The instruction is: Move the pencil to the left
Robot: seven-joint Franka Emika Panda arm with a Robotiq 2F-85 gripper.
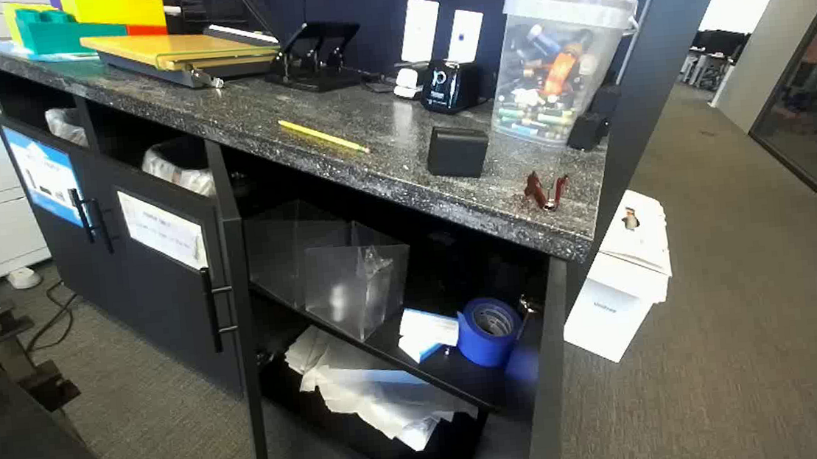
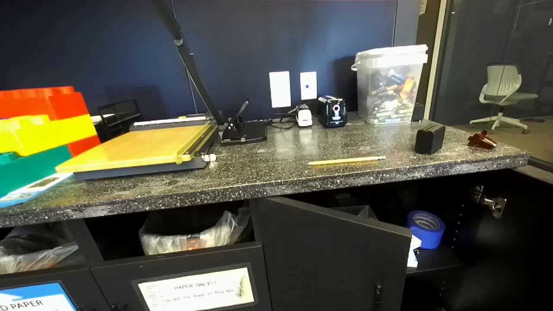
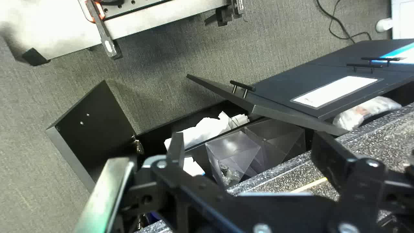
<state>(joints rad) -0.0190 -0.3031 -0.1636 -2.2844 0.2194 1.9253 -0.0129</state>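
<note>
The thin yellow pencil lies flat on the dark speckled countertop in both exterior views [image 1: 324, 135] [image 2: 347, 160], near the counter's front edge. Part of the pencil [image 3: 311, 185] shows in the wrist view at the lower right, with the rest hidden behind the gripper body. My gripper [image 3: 250, 142] is open and holds nothing. Its two black fingers are wide apart in the wrist view, with the shelf and the counter's edge seen between them. The gripper does not show in either exterior view.
On the countertop [image 2: 276, 172] stand a yellow paper cutter [image 2: 138, 144], a black hole punch [image 2: 244, 131], a black sharpener [image 2: 332, 111], a clear bucket [image 2: 391, 86], a small black box [image 2: 430, 138] and a red staple remover [image 2: 482, 140]. A cabinet door [image 2: 332, 255] hangs open below.
</note>
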